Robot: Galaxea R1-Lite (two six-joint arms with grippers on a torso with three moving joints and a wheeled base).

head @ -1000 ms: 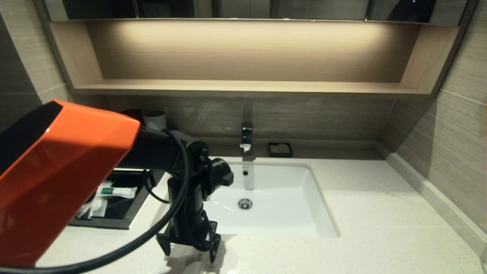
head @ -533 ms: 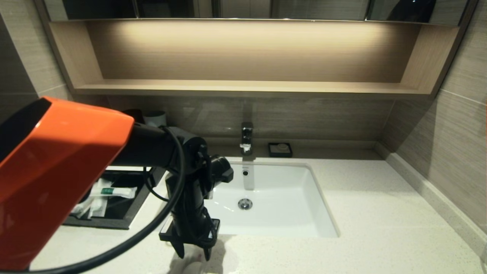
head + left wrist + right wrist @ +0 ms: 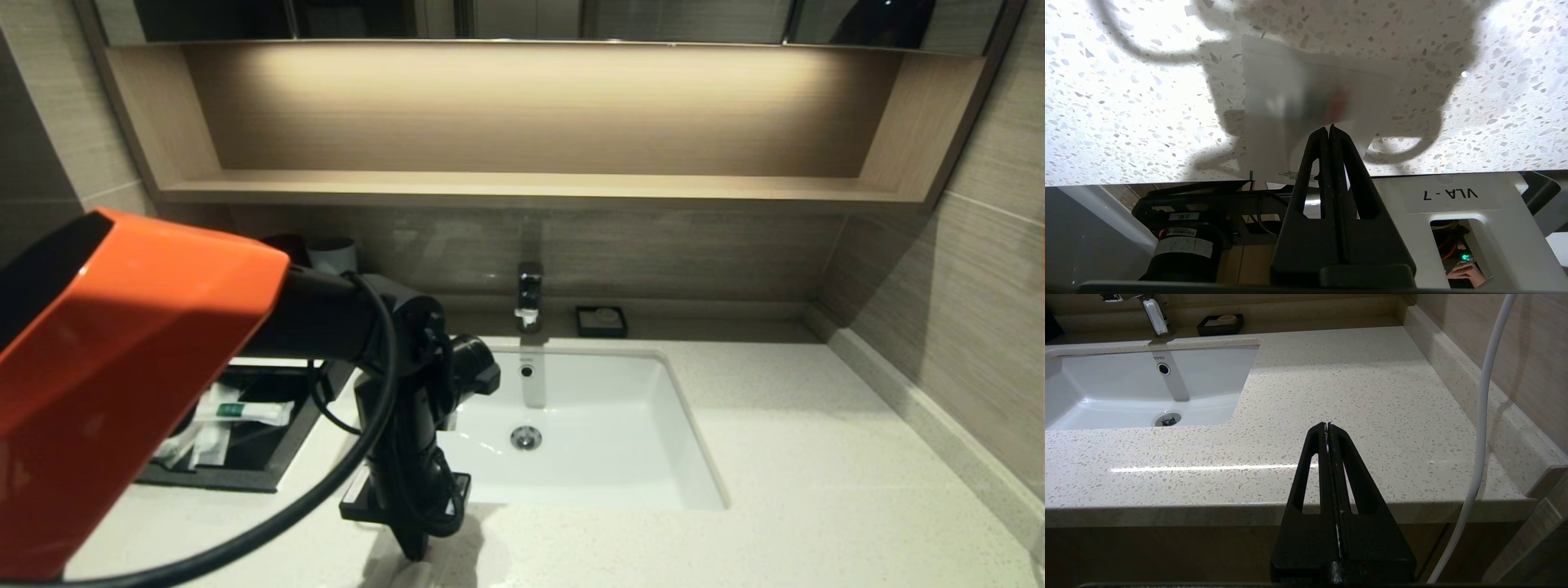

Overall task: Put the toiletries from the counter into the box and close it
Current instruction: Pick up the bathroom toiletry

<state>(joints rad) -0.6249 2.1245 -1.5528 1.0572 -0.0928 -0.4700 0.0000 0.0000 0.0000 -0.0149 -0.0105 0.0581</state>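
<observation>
Your left gripper (image 3: 1329, 128) is pressed together on nothing, over the flat pouch (image 3: 1306, 102) lying on the counter (image 3: 775, 457) before the sink; a pinch that thin may slip on lifting; the pouch could drop short of the box (image 3: 269, 474); your right gripper (image 3: 1327, 426), pressed together on nothing, sits idle off the counter's front edge.

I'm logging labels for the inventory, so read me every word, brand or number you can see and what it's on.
"TOTO": on the sink wall above the overflow hole.
"VLA - 7": on the white robot panel, seen upside down.
Small dark print on the flat pouch: too small to read.
Stickers on the black motor: blurred, unreadable.
</observation>
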